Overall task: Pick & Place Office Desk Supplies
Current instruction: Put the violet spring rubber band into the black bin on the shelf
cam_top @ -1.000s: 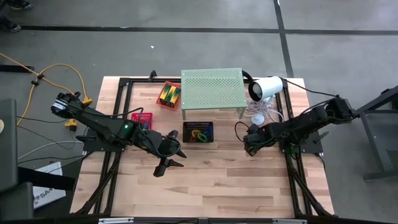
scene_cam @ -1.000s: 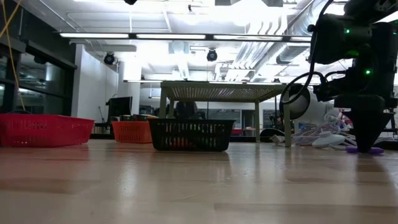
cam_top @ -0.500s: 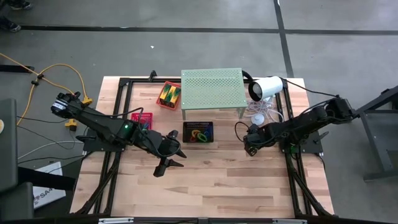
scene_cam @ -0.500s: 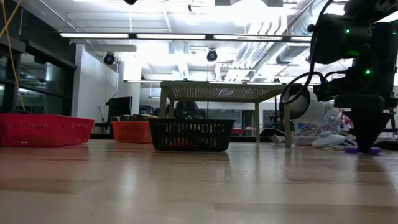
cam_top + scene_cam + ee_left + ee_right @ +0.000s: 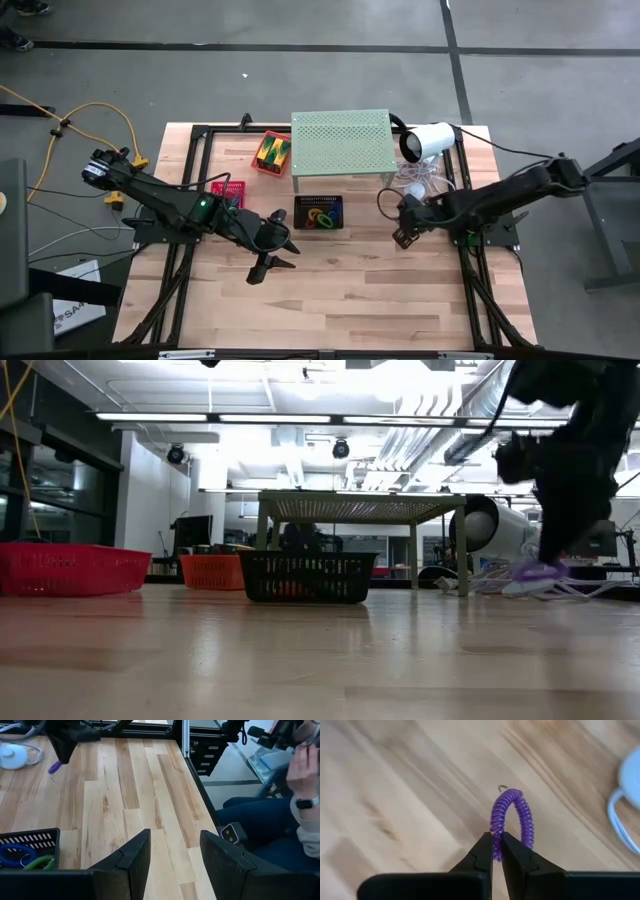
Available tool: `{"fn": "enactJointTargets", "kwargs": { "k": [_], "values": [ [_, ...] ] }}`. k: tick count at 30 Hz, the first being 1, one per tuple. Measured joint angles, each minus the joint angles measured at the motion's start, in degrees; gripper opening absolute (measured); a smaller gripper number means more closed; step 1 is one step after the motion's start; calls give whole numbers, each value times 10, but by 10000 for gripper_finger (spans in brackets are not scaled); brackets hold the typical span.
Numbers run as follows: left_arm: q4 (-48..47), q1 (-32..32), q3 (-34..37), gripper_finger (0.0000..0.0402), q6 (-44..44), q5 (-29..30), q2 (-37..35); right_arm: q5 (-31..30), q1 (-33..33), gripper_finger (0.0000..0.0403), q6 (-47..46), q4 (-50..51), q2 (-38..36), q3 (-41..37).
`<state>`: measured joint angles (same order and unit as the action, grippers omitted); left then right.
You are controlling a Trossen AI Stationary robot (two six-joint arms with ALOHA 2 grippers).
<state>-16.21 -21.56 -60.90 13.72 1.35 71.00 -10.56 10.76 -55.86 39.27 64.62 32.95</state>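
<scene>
Two arms in frame. Right gripper (image 5: 496, 851) is pinched shut on a purple coil loop (image 5: 512, 817); the loop stands up from between the fingertips, clear of the table (image 5: 350, 290) in the low view, where it hangs at the gripper tip (image 5: 540, 570) in front of the white lamp (image 5: 487, 530). From above, this gripper (image 5: 403, 237) sits right of the black basket (image 5: 318, 213), just in front of the lamp's cable pile.

Left gripper (image 5: 272, 262) hovers near table centre, in front of and left of the black basket, fingers (image 5: 134, 857) spread apart with nothing between them.

Other supplies:
- Black basket holds coloured loops; blue loop (image 5: 15, 855) and green loop (image 5: 37, 863) show at its edge in the left wrist view.
- Orange basket (image 5: 270, 153), just left of the green shelf (image 5: 340, 143), holds yellow-and-green wedges.
- Red basket (image 5: 228, 191) lies beside the left arm; contents cannot be made out.

Black basket stands just in front of the shelf. A person (image 5: 280, 815) sits beyond the table edge, seen in the left wrist view.
</scene>
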Motion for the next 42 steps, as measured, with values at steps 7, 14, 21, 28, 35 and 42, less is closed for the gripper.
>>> {"fn": "enactJointTargets", "kwargs": {
  "k": [7,14,21,28,35,42],
  "values": [
    [0,0,0,166,0,0,0,-13,0,16,29,-47,-48,0],
    [0,0,0,166,0,0,0,-13,0,16,40,-69,-51,0],
    [0,0,0,166,0,0,0,-13,0,16,78,-152,-50,0],
    [0,0,0,166,0,0,0,1,0,16,110,-271,1,0],
    [0,0,0,166,0,0,0,3,-2,16,157,-443,79,0],
    [0,0,0,166,0,0,0,3,-26,16,184,-532,161,30]
  ]
}}
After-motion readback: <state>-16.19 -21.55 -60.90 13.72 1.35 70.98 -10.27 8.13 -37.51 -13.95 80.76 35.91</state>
